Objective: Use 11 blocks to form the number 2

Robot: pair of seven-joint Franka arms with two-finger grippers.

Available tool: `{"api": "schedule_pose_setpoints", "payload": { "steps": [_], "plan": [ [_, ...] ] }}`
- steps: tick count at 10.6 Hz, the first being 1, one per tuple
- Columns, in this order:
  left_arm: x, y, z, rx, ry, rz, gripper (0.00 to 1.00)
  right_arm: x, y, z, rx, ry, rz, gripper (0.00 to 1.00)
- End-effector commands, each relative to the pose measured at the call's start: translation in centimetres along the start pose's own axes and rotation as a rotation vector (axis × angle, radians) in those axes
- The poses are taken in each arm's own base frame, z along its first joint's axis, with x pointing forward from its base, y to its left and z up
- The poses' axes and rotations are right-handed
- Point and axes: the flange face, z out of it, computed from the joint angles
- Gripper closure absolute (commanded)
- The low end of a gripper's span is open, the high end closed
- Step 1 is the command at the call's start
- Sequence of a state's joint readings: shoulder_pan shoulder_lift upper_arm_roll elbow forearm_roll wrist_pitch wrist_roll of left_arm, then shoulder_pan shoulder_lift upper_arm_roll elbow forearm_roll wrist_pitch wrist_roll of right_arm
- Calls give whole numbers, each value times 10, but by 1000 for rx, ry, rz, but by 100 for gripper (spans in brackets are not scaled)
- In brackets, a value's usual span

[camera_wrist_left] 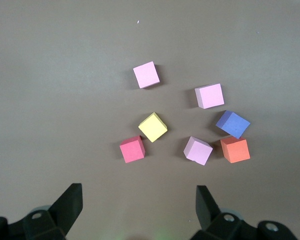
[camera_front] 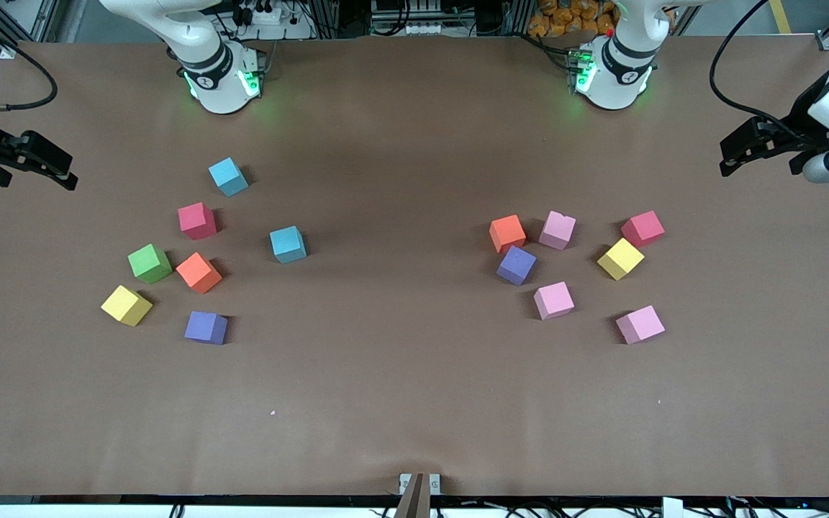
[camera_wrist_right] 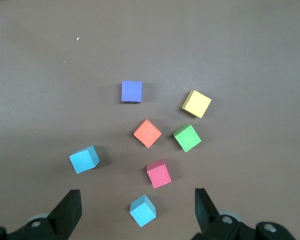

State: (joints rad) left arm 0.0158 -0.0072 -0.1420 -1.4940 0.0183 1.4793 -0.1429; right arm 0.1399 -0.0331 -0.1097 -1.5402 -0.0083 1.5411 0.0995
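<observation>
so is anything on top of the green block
No. The green block sits alone on the table with its top face bare, beside an orange block. Its underside against the table cannot be seen.

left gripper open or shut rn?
Open. In the left wrist view the left gripper shows its two fingers spread wide apart with nothing between them, above the brown table, short of the red cube.

A robotics laboratory: two white arm bases [camera_front: 224, 75] bolted along a brown paper-covered table [camera_front: 414, 403], aluminium framing [camera_front: 346, 18], power strips [camera_front: 263, 14] and cabling [camera_front: 738, 86] at its edge, with coloured foam cubes [camera_front: 289, 244] as test pieces
</observation>
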Motion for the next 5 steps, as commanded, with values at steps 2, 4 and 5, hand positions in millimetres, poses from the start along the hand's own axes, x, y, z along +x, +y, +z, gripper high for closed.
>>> {"api": "schedule_pose_setpoints", "payload": {
  "steps": [2, 4, 5],
  "plan": [
    [-3, 0, -8, -10, 14, 2, 0, -9, 7, -6, 2, 13, 26, 0],
    [-2, -1, -8, -10, 14, -1, 0, -8, 5, -5, 0, 13, 21, 0],
    [-2, -2, -7, -10, 12, -4, 0, -8, 4, -3, -2, 11, 20, 0]
  ]
}}
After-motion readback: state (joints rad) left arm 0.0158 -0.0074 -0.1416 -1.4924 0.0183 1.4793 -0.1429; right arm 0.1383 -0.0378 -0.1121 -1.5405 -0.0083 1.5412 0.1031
